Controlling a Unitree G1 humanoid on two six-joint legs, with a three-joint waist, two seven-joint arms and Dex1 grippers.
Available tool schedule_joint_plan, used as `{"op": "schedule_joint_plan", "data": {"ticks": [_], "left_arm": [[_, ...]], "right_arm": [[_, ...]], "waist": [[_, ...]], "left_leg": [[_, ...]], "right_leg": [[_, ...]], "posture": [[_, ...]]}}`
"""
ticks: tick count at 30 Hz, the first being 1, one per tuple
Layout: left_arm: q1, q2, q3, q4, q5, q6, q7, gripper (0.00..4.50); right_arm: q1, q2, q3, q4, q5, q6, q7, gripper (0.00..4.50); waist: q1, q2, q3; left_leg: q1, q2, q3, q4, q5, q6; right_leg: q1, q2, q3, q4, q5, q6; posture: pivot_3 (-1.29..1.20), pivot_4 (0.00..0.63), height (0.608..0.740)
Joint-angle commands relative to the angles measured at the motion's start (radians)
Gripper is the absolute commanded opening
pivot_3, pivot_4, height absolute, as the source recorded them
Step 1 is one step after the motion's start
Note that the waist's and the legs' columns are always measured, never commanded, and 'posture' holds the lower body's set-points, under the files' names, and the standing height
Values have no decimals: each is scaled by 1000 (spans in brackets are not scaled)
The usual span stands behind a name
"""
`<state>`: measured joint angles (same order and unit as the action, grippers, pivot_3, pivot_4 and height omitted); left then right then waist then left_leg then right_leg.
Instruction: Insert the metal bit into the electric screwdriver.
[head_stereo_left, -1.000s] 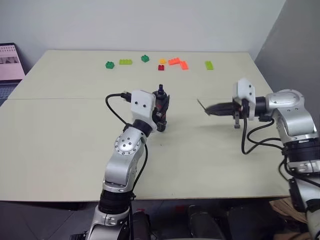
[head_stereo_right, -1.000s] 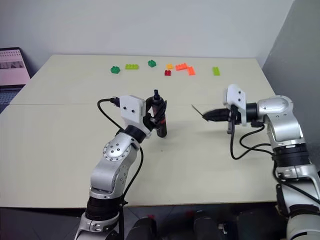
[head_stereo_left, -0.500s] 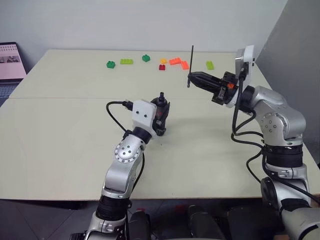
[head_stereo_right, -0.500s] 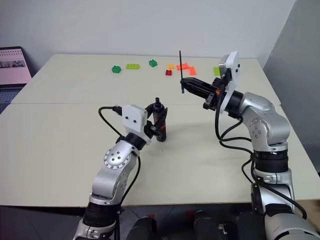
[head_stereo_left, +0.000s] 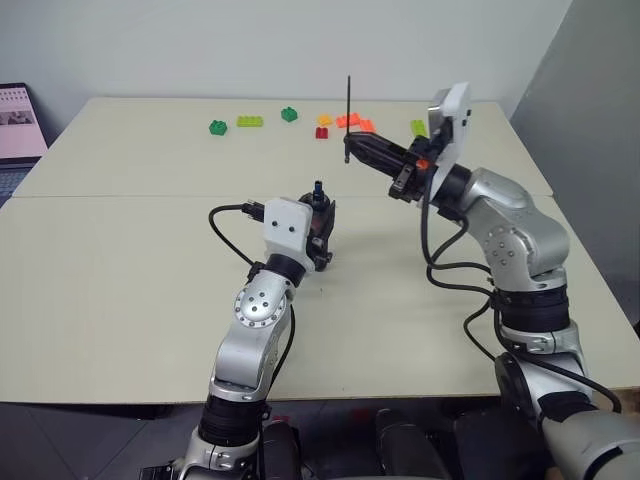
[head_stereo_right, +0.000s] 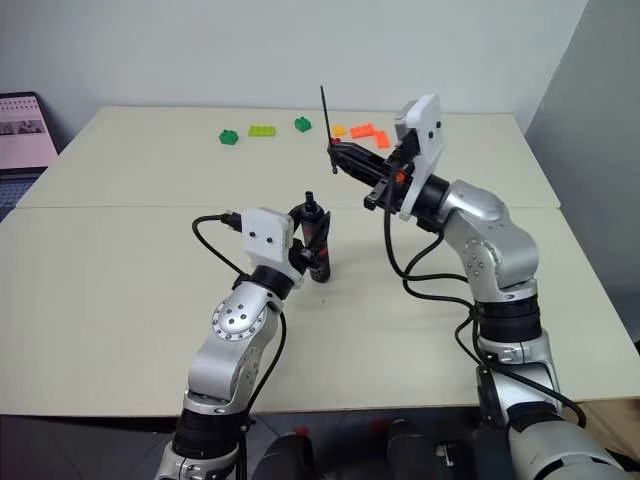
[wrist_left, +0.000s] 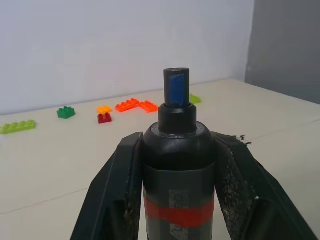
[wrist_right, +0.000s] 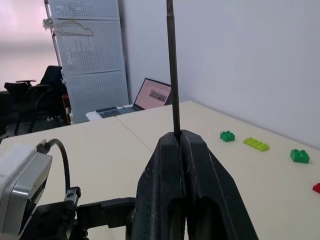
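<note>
Gripping the electric screwdriver near the middle of the bench, the left tool has its two black fingers clamped on either side of the dark body, just at the red band. The screwdriver stands upright with its narrow tip uppermost, and the left wrist view shows a bluish opening at the very end of that tip. Its lower end is clear of the bench.

Up and to the right of it, the right tool hangs above the bench with its fingers pressed together on the metal bit. The thin dark rod stands nearly upright, most of its length rising above the fingertips and a short stub showing below them. The bit is well apart from the screwdriver's tip, higher and to the right.

Along the far side of the bench lies a loose row of toy bricks: a green brick, a lime brick, another green one, then red, yellow and orange bricks and a lime one at the right end. A laptop sits at the left edge.
</note>
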<state>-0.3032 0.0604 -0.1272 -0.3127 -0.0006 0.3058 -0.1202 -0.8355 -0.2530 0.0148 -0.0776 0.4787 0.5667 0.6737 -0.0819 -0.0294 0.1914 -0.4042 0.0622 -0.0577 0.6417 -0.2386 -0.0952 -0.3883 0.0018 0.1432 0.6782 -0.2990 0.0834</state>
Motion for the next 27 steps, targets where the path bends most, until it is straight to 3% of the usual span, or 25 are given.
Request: {"op": "schedule_joint_plan", "data": {"ticks": [1,11,27], "left_arm": [[-16,8,3,-6,27,-49,11,1652],[-5,8,-7,11,36,-71,10,1652],[-18,25,15,28,24,-68,-4,1652]], "right_arm": [[-7,20,16,-46,-25,-25,-44,0],[-10,64,50,-56,-51,-5,-105,0],[3,96,59,11,-47,-77,-36,0]], "waist": [[0,0,0],[-1,0,0],[-1,0,0]], "left_leg": [[0,0,0,0,0,0],[0,0,0,0,0,0],[1,0,0,-1,0,0]], "right_leg": [[0,0,0,0,0,0],[0,0,0,0,0,0],[0,0,0,0,0,0]], "posture": [[0,150,740],[0,150,740],[0,150,740]]}}
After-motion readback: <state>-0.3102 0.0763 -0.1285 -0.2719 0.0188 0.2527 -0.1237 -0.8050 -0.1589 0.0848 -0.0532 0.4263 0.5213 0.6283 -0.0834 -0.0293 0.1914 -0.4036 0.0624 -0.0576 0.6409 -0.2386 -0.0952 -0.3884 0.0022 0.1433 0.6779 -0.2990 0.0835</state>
